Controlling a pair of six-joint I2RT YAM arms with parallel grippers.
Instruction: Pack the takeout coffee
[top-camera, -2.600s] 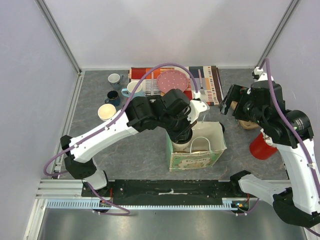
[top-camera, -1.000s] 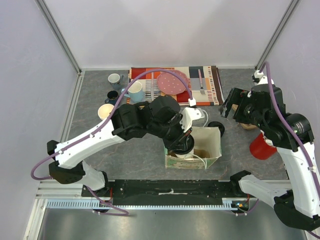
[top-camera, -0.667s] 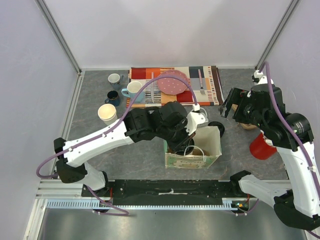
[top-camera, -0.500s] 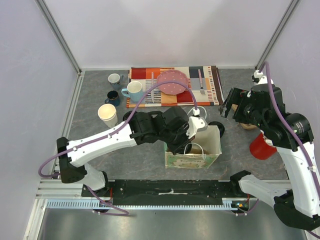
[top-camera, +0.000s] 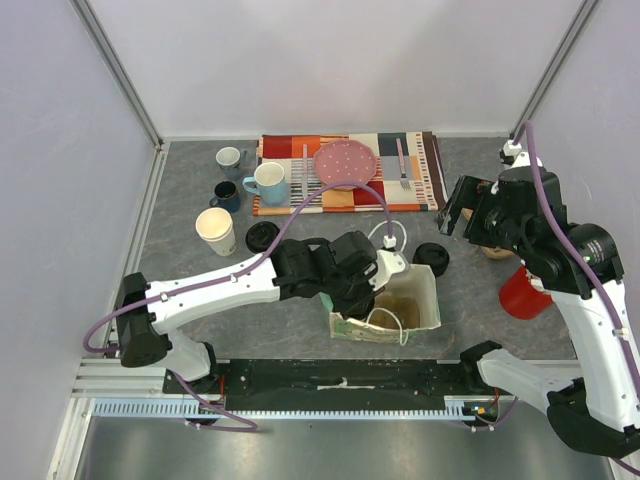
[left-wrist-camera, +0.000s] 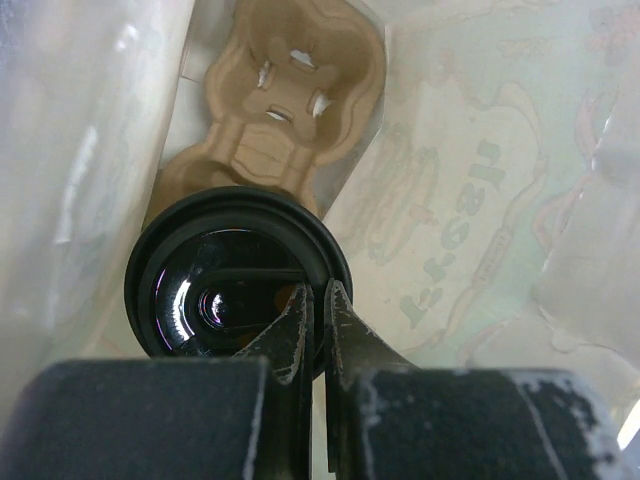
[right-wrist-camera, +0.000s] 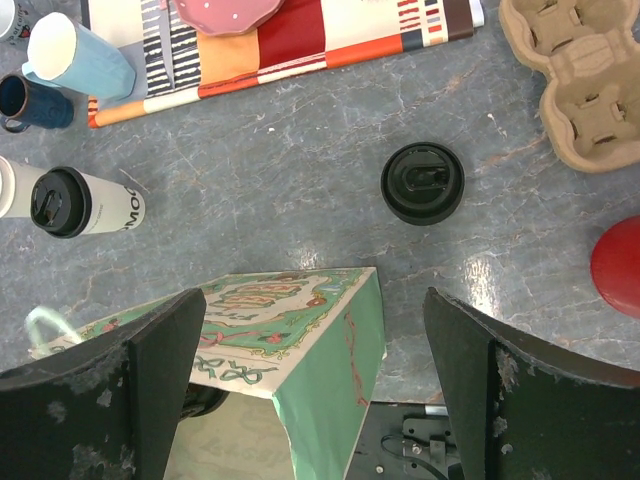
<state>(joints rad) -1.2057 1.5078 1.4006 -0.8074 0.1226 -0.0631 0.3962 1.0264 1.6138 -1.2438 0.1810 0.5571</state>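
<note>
Plain white walls (top-camera: 330, 60) and slanting aluminium posts (top-camera: 118, 72) box in a grey, stone-veined tabletop (top-camera: 180, 180). At its back lies a striped placemat (top-camera: 430, 175) bearing a pink plate (top-camera: 346, 160), with a light blue mug (top-camera: 268, 180) at its left end. Inside the printed paper bag (top-camera: 375, 328), a black lid (left-wrist-camera: 225, 300) tops a takeout cup seated in a cardboard carrier (left-wrist-camera: 290, 90). The left gripper (left-wrist-camera: 318, 298) is closed and, as far as the cramped view tells, nips that lid's rim. An open paper cup (top-camera: 215, 228) and a lidded cup (top-camera: 262, 236) stand left of the bag, and a loose lid (top-camera: 432, 257) lies to its right. The right gripper (right-wrist-camera: 312, 300) hangs spread wide behind and to the right of the bag, holding nothing.
</note>
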